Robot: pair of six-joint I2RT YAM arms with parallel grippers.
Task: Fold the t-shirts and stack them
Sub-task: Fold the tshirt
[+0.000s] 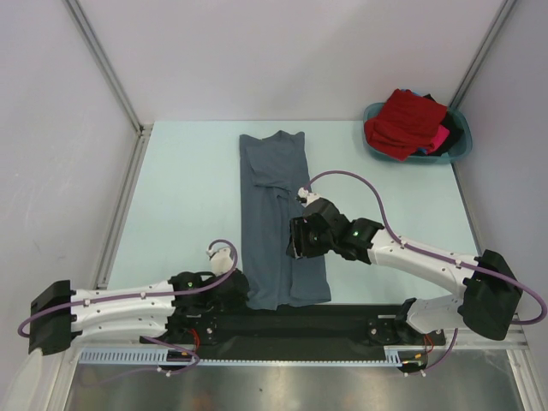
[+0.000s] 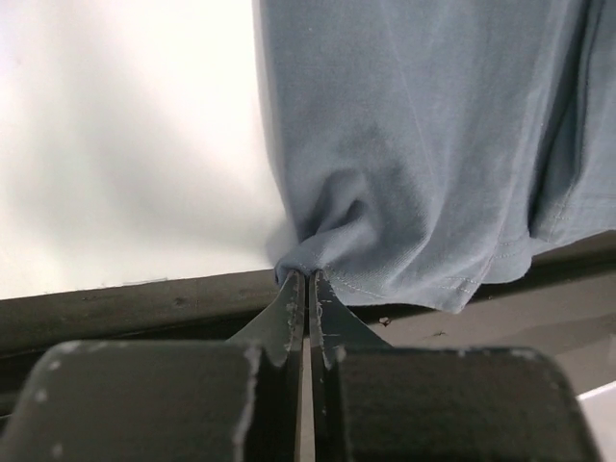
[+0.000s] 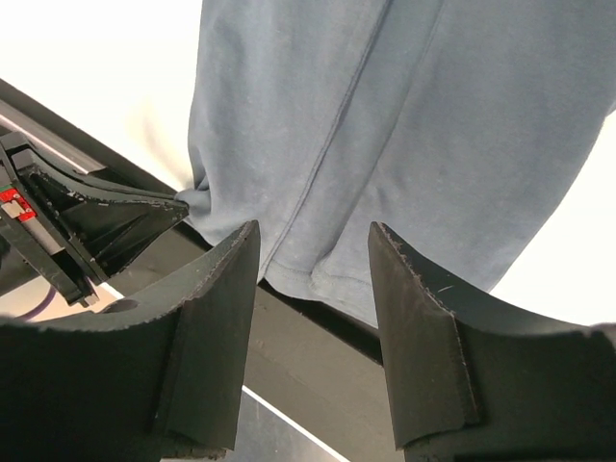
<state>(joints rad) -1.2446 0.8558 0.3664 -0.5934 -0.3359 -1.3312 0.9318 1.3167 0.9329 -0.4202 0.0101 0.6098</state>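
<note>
The left arm lies low, stretched from its base at 8 o'clock of the overhead view toward 3 o'clock. The left fingers are pressed together, their tips pinching a fold of the grey t-shirt. The right arm reaches from 4 o'clock toward 10 o'clock, wrist tipped downward. The right fingers stand apart, holding nothing, hovering well above the cloth.

no readable text, labels, brands, numbers or signs in any view
</note>
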